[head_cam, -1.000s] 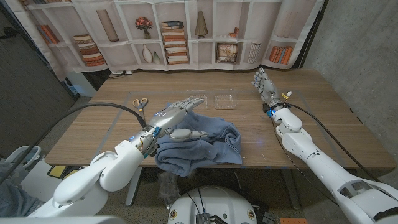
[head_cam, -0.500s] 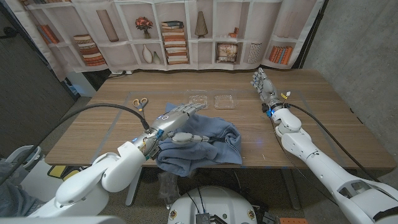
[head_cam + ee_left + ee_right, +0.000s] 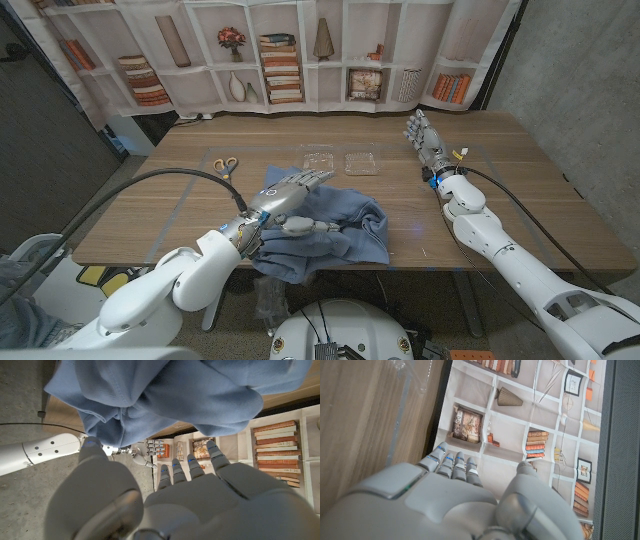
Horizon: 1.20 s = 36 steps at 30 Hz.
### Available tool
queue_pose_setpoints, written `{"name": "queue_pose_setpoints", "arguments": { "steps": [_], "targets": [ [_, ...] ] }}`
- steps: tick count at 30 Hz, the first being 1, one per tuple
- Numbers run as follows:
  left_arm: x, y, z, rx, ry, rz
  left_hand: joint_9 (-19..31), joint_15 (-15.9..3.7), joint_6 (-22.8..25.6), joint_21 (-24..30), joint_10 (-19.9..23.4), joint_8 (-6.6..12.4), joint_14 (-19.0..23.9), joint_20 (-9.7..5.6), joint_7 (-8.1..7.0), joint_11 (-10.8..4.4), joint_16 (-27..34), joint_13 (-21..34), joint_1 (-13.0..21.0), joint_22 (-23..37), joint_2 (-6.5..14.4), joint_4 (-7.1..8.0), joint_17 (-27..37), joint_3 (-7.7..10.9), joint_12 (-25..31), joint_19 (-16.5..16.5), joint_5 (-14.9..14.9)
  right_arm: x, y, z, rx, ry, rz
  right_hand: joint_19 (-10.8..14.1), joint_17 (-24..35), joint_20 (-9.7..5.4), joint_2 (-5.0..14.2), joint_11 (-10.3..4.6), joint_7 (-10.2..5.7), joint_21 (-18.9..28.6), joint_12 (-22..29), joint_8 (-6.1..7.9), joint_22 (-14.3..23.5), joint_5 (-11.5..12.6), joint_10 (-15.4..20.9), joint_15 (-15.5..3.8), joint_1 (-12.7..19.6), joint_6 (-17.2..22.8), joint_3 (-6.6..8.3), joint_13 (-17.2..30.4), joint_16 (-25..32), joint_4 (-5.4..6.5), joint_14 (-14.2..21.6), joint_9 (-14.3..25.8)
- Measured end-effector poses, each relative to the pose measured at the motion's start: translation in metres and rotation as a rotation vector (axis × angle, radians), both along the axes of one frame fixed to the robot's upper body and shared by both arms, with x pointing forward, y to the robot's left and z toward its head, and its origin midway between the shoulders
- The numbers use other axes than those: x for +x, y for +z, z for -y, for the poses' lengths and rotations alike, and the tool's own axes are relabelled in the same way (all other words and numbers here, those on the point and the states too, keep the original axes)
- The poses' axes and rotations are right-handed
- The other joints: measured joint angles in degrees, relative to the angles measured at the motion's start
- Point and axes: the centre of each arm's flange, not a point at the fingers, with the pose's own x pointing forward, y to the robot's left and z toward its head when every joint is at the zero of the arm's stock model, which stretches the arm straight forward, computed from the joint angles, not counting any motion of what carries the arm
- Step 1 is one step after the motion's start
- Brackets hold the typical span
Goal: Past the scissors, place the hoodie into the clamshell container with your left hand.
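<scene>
The blue hoodie (image 3: 320, 232) was seen crumpled in a heap on the wooden table (image 3: 520, 190), at the edge nearer the robot, with the clear clamshell container (image 3: 340, 160) lying open just beyond it and not touching it. The scissors (image 3: 226, 164) were found to the left of the container, well apart from the hoodie. In the head view the left hand (image 3: 290, 198) was held over the hoodie's left part, fingers stretched toward the container and the thumb held above the cloth; whether any cloth was truly gripped could not be told there. In the left wrist view the same hand (image 3: 190, 490) was shown with fingers spread and straight, the hoodie (image 3: 165, 395) bunched past the fingertips, and no fold was seen pinched. The right hand (image 3: 423, 133) was seen to the right of the container, raised edge-on above the table with fingers extended and nothing held; from the right wrist view its fingers (image 3: 451, 466) were seen pointing at the bookshelf backdrop (image 3: 520, 405).
</scene>
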Motion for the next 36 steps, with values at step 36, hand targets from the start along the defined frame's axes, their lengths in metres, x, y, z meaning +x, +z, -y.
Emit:
{"name": "queue_pose_setpoints", "arguments": {
  "steps": [36],
  "targets": [
    [0.024, -0.008, 0.015, 0.028, 0.070, -0.085, 0.00, 0.01, 0.00, -0.22, -0.20, 0.00, 0.01, -0.22, 0.01, -0.20, 0.00, 0.00, 1.36, -0.01, 0.30, -0.23, 0.00, -0.23, 0.00, -0.22, 0.33, 0.009, -0.006, 0.001, 0.007, 0.013, -0.024, 0.31, 0.00, 0.31, 0.00, 0.00, 0.00, -0.66, 0.00, 0.00, 0.00, 0.00, 0.00, 0.00, 0.00, 0.00, 0.01, 0.00, 0.00, 0.01, 0.00, 0.00]
  ]
}}
